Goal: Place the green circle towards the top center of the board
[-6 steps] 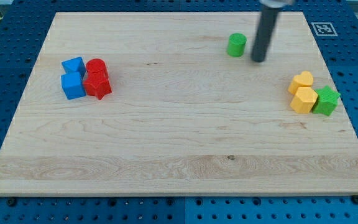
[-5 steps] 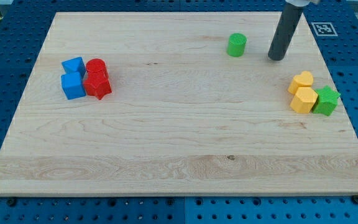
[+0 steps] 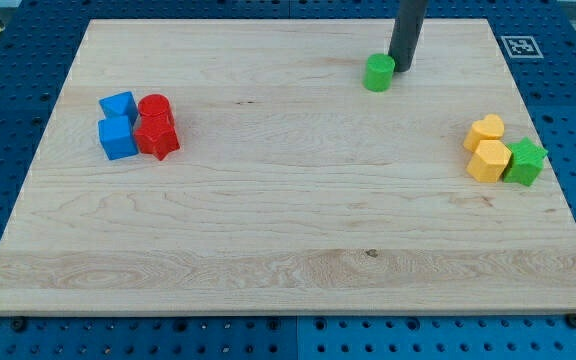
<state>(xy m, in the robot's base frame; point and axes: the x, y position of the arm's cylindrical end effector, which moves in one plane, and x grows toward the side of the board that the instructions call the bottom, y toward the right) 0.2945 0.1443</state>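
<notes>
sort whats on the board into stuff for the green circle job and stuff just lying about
For the job: small green circle block; my tip, just right of it.

Lying about: blue blocks, red blocks, yellow blocks, green star block.

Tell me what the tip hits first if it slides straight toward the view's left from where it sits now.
My tip sits just right of and slightly above the green circle, so that block looks like the first contact, probably a glancing one on its upper right edge. Whether they touch already is unclear.
</notes>
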